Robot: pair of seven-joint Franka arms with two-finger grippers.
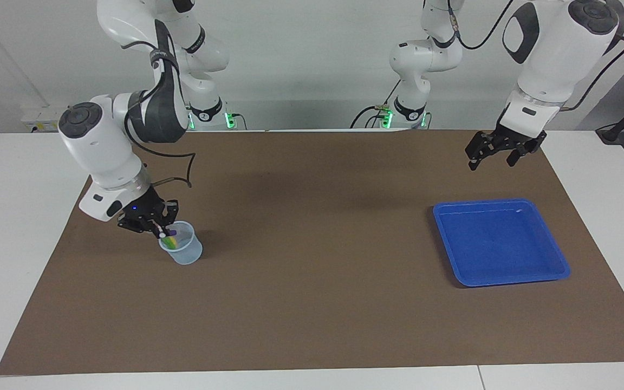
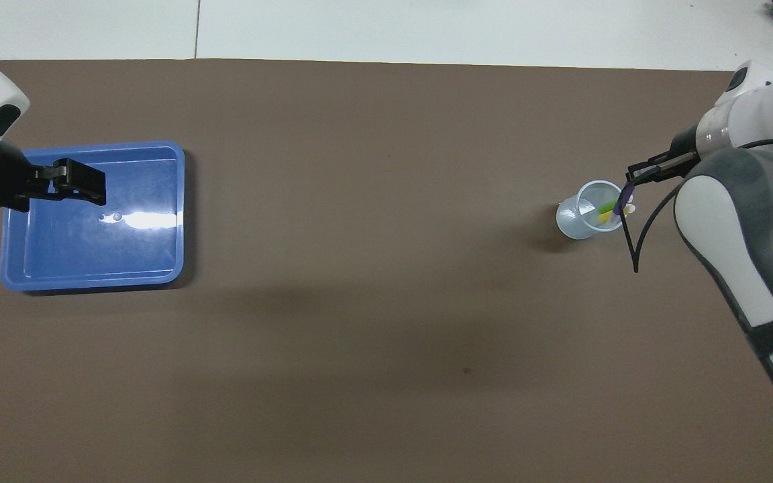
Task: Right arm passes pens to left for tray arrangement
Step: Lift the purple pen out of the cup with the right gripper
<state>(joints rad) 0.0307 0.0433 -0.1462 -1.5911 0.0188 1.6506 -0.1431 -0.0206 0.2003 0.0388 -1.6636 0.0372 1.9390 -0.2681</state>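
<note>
Pens: three are seen at the cup (image 1: 184, 250); the green pen (image 2: 605, 208) and yellow pen (image 2: 604, 217) lie inside it, toward the right arm's end of the surface (image 1: 312, 303).
Purple pen (image 1: 167, 235): held at the cup's rim.
Right tool (image 1: 152, 223): closed on the purple pen, blue light lit.
Left tool (image 1: 499, 153): fingers parted, nothing held, raised by the tray's edge nearest the robots.
Tray (image 1: 556, 270): blue, set at the left arm's end.

Setting was a robotics lab: two white arms (image 1: 128, 124) mounted at a white table (image 1: 19, 244), brown mat (image 1: 312, 271), bare grey wall (image 1: 301, 54), loose cabling (image 1: 369, 114).
</note>
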